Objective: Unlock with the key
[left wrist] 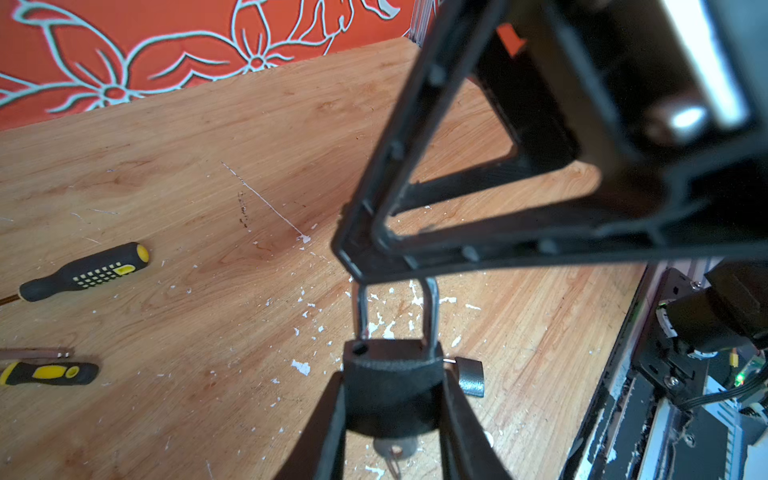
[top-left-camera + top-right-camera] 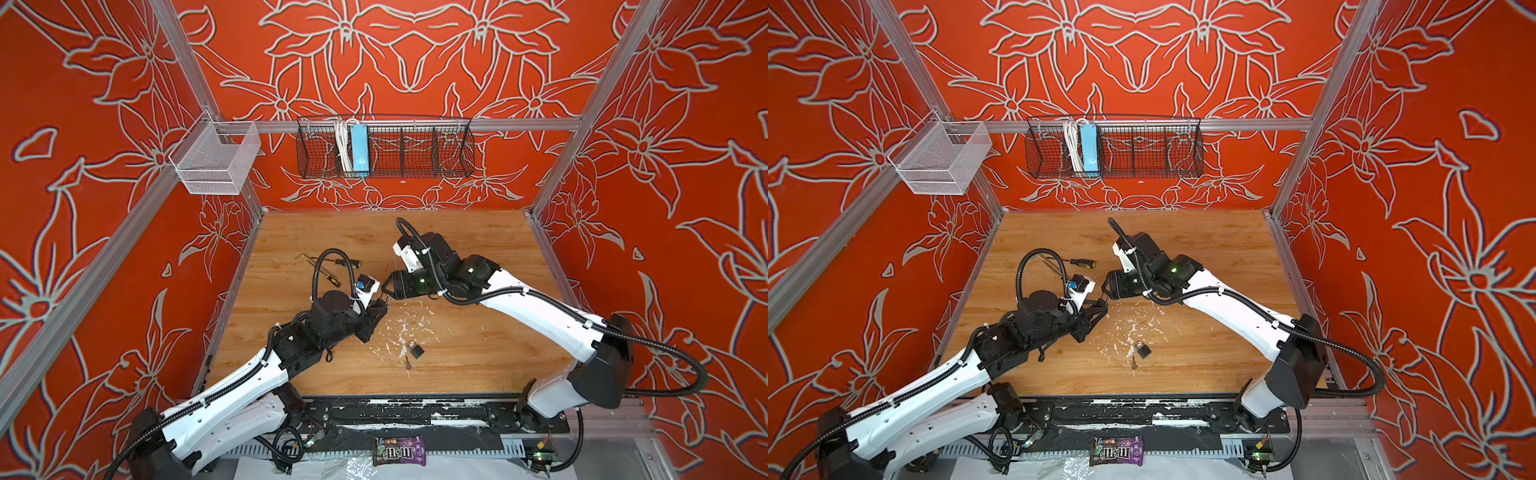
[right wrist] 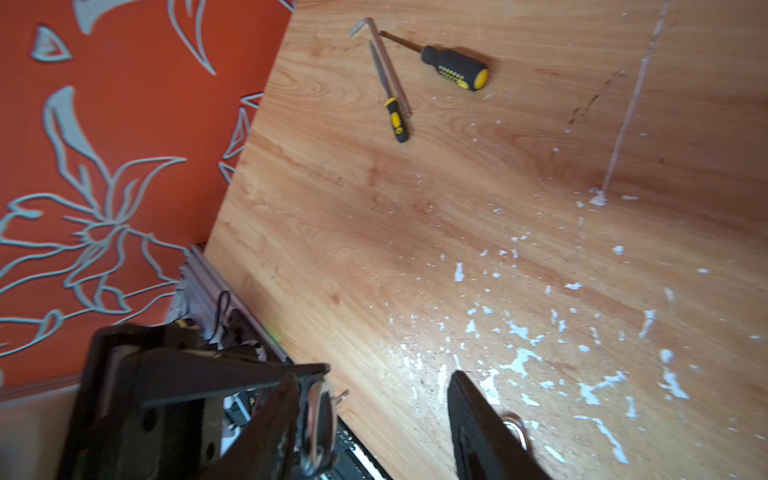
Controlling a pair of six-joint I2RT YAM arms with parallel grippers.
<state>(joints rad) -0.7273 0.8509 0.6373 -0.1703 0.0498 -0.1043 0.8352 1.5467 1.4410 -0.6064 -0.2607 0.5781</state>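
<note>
Left wrist view: left gripper (image 1: 392, 370) clamps the padlock (image 1: 392, 395) body, shackle (image 1: 430, 307) pointing at the right gripper (image 3: 374, 380), parted and empty.

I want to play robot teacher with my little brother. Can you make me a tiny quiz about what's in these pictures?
1. What does the left gripper squeeze? A) a spoon B) a lock C) nothing
2. True or false: the right gripper is shut tight.
3. Fill in: ___ screwdrivers lie on the table.
Key: 1 B. 2 False, its jaws stand wide apart. 3 Two, one big and one small.
</note>
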